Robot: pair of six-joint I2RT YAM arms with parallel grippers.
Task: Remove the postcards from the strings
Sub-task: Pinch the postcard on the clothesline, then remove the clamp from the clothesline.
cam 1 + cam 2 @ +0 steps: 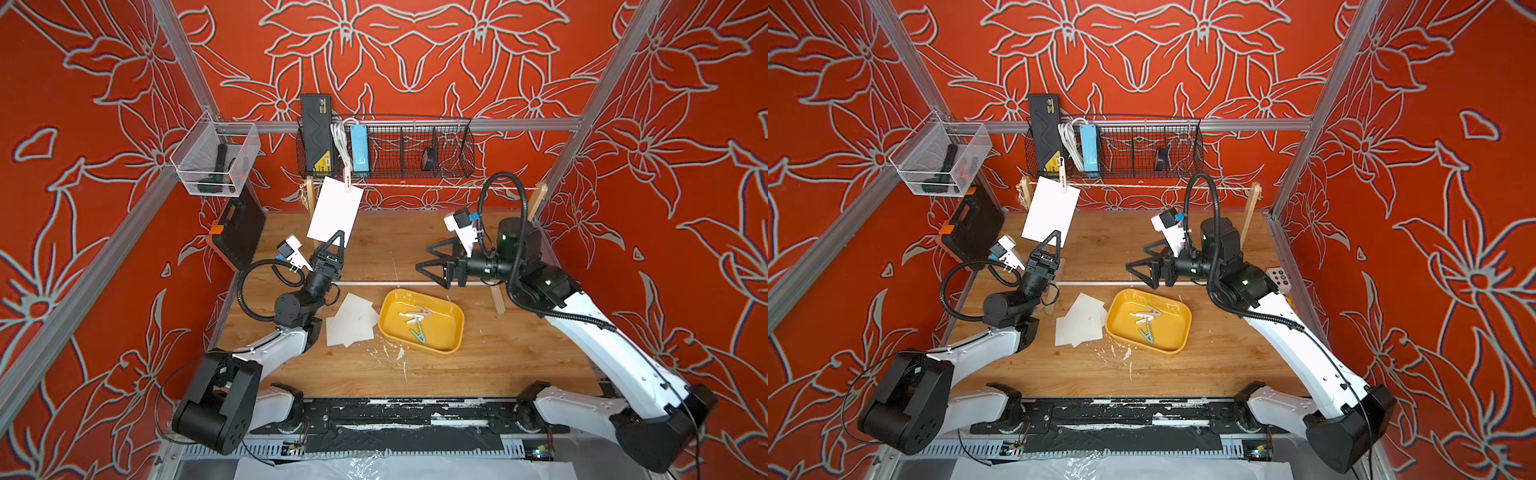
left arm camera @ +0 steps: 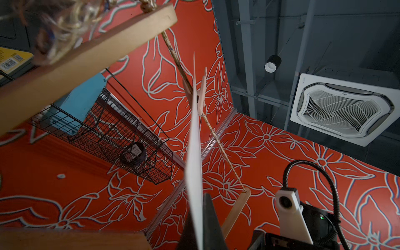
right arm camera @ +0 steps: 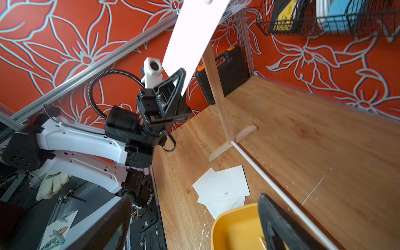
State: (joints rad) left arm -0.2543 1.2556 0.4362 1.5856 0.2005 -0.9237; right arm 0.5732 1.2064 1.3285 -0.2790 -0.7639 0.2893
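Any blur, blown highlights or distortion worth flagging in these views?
Left wrist view: dim, with the near wooden post out of focus. Right wrist view: the hanging postcard is blown out to flat white. Both top views: sharp and evenly lit, colour fringing on the wallpaper outlines at the sides.

Wood tabletop [image 1: 519, 353]: postcard pile [image 1: 351, 322] just beside yellow tray [image 1: 440, 332]; white rod [image 1: 374, 283] behind both.
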